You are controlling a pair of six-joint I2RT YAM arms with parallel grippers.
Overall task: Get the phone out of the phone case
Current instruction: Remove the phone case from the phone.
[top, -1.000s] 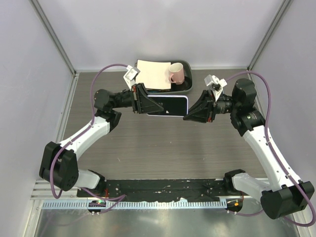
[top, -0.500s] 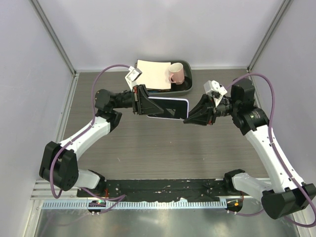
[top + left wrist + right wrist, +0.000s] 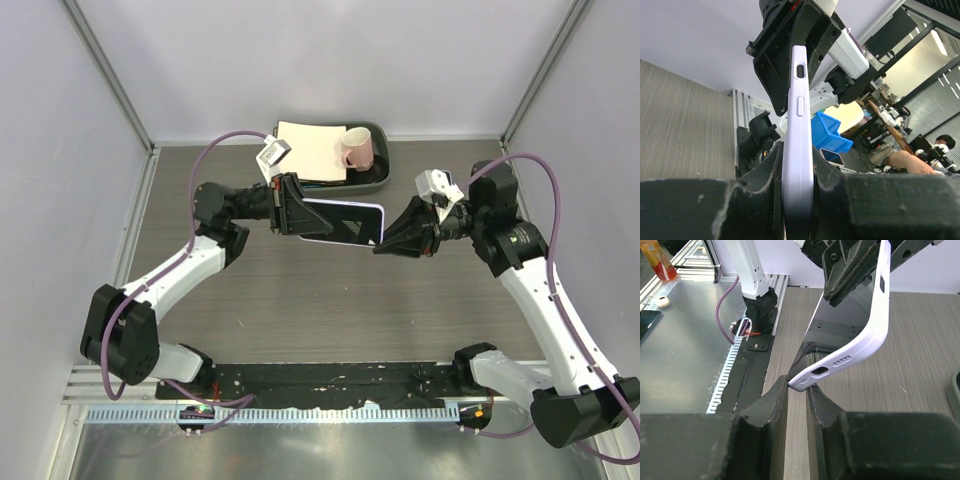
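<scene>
A dark phone (image 3: 338, 224) in a lavender case (image 3: 344, 205) hangs in the air above the table, held between both arms. My left gripper (image 3: 292, 214) is shut on the case's left end; in the left wrist view the case (image 3: 799, 120) stands edge-on between the pads (image 3: 798, 167). My right gripper (image 3: 381, 243) is shut on the case's right near corner. In the right wrist view that corner (image 3: 810, 378) sits between my fingertips (image 3: 797, 386). There the case (image 3: 875, 325) curves away from the phone's dark face (image 3: 840, 322).
A dark tray (image 3: 372, 178) at the back of the table holds a pink mug (image 3: 356, 150) and a white sheet (image 3: 310, 150). A black strip (image 3: 330, 378) runs along the near edge. Grey walls close the sides and back.
My right gripper has shifted a little nearer with the case corner. The phone and my left gripper have moved slightly nearer.
</scene>
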